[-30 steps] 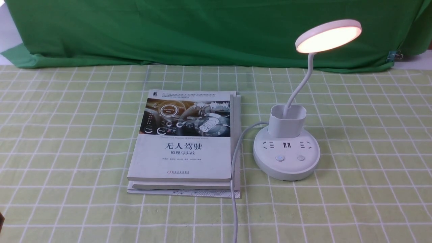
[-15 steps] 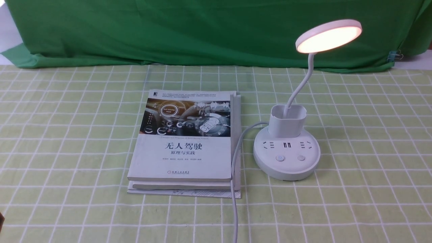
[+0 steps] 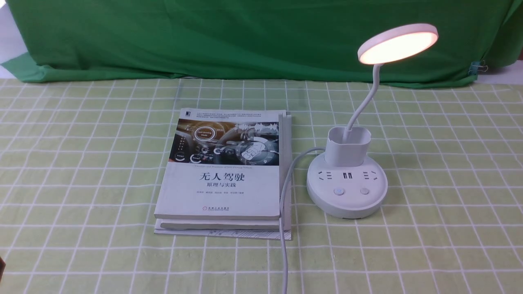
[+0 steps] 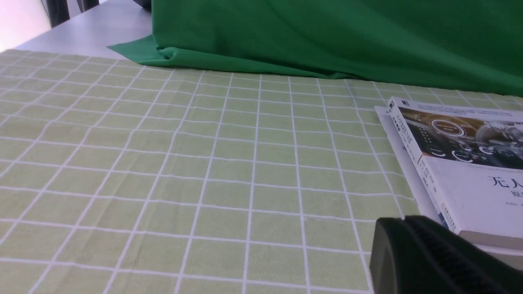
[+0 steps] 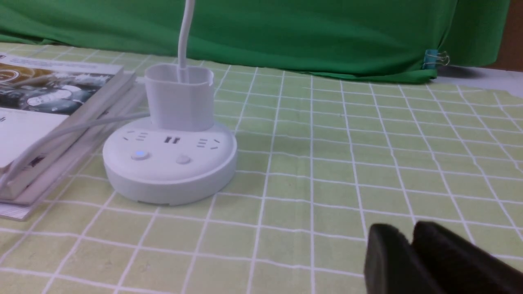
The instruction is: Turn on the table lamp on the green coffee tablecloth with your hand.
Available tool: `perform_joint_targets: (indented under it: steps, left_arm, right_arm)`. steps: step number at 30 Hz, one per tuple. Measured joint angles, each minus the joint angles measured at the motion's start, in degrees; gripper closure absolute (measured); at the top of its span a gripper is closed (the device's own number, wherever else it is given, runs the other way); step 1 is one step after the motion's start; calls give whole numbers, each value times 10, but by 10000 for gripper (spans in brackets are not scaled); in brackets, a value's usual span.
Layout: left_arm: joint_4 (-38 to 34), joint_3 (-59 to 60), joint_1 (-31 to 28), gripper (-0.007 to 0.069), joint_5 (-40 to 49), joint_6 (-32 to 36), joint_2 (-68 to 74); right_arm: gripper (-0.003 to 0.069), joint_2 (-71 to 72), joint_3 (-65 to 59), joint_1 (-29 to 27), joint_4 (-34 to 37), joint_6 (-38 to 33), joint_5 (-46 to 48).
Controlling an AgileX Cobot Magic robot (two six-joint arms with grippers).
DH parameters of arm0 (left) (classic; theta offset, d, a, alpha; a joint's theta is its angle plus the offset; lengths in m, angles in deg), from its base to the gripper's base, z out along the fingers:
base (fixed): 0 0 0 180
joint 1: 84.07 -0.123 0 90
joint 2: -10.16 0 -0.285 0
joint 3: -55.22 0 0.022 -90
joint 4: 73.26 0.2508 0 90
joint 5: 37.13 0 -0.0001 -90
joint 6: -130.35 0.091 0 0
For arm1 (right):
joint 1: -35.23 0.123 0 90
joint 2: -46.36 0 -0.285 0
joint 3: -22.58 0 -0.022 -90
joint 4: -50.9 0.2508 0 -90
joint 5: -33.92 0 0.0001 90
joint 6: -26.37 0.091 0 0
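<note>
On the green coffee tablecloth point(image 3: 81, 163) the table lamp point(image 3: 347, 179) stands beside a book point(image 3: 224, 171), its head glowing, so the switching looks done. The right gripper point(image 5: 408, 253) sits near, jaws partly open; the left gripper point(image 4: 412, 249) seems closed. Nothing left but backing off

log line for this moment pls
table lamp: head lit, one base button glowing | right hand: part open, apart from lamp | left hand: shut, beside books

The table lamp point(image 3: 346, 179) stands on the green coffee tablecloth point(image 3: 441, 171), books point(image 3: 224, 175) just left
</note>
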Motion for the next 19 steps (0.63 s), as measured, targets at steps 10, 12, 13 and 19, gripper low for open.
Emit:
perform_joint_targets:
  steps: [10, 12, 13, 19]
  left_arm:
    - [0, 0, 0, 622, 0, 0, 0]
    - [0, 0, 0, 622, 0, 0, 0]
    - [0, 0, 0, 622, 0, 0, 0]
    - [0, 0, 0, 622, 0, 0, 0]
  right_arm:
    - [485, 0, 0, 0, 0, 0, 0]
    - [480, 0, 0, 0, 0, 0, 0]
    - [473, 0, 0, 0, 0, 0, 0]
    - [459, 0, 0, 0, 0, 0, 0]
